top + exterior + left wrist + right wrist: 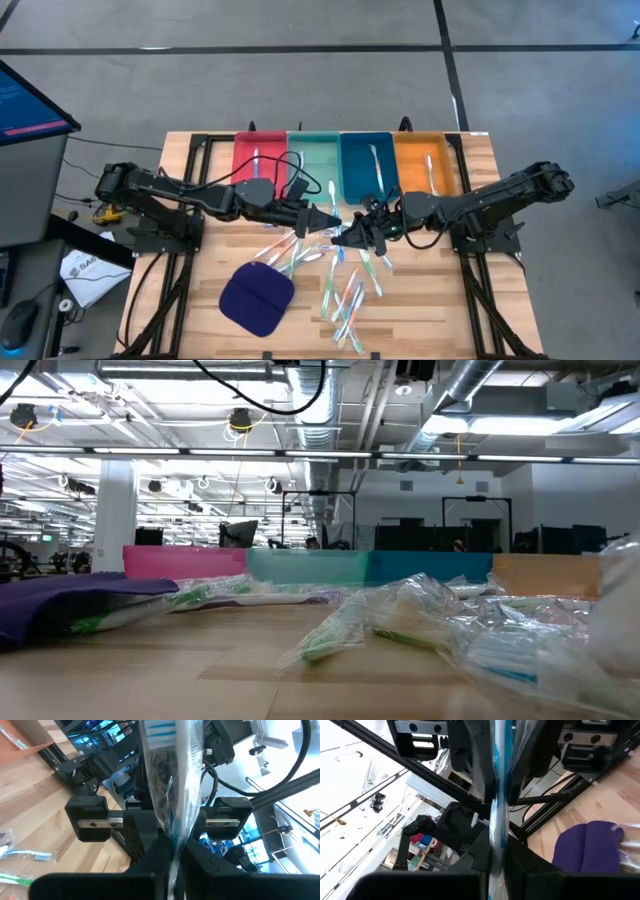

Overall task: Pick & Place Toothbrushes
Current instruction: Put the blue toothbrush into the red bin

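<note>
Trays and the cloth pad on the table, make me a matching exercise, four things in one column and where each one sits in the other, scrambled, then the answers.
Seen from the high view.

Things:
1. red tray
2. orange tray
3. dark blue cloth pad
4. wrapped toothbrush held by both grippers

Places:
A. table's near edge, left of the loose toothbrushes
B. right end of the tray row
C. mid-table, between the two arms
D. left end of the tray row

Pairs: 1-D, 2-B, 3-A, 4-C

Toothbrushes point(345, 290) strewn before four trays point(345, 160), cloth pad point(257, 297) to their left.
</note>
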`<move>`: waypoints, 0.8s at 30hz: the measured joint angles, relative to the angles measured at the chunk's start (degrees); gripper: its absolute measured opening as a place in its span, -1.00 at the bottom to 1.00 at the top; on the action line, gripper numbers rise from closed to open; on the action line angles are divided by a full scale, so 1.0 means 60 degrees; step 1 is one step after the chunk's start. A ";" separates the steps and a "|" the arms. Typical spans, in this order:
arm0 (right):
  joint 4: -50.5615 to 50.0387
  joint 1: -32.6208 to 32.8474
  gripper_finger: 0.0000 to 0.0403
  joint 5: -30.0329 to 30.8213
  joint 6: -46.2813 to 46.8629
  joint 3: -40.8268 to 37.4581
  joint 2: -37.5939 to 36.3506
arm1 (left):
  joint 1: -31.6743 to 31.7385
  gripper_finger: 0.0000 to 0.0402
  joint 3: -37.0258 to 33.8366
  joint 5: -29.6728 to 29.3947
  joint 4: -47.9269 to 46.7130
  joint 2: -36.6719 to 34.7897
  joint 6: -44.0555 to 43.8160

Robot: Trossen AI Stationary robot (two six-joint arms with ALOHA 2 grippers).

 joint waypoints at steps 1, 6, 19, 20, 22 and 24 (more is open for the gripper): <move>0.0002 0.0000 -0.91 -0.0002 -0.0041 0.0000 0.0000 | 0.0005 -0.83 0.0000 0.0050 0.0013 0.0000 0.0017; 0.0053 0.0004 -0.91 -0.0006 -0.0059 0.0000 -0.0018 | 0.0003 -0.62 0.0000 0.0002 0.0009 0.0000 -0.0085; -0.0570 -0.0233 -0.91 -0.0242 0.0444 0.0000 -0.0789 | -0.0279 -0.55 0.0000 -0.0839 0.0116 -0.0011 -0.0128; -0.0503 -0.0233 -0.91 -0.0272 0.0364 0.0001 -0.0885 | -0.0307 -0.55 -0.0010 -0.0903 0.0091 -0.0010 -0.0125; -0.0386 -0.0215 -0.91 -0.0290 0.0219 0.0029 -0.1118 | -0.0367 -0.55 -0.0036 -0.0907 0.0042 0.0013 -0.0119; -0.0415 -0.0146 -0.91 -0.0290 0.0012 0.0029 -0.1298 | -0.0391 -0.55 -0.0036 -0.0901 0.0097 0.0022 -0.0119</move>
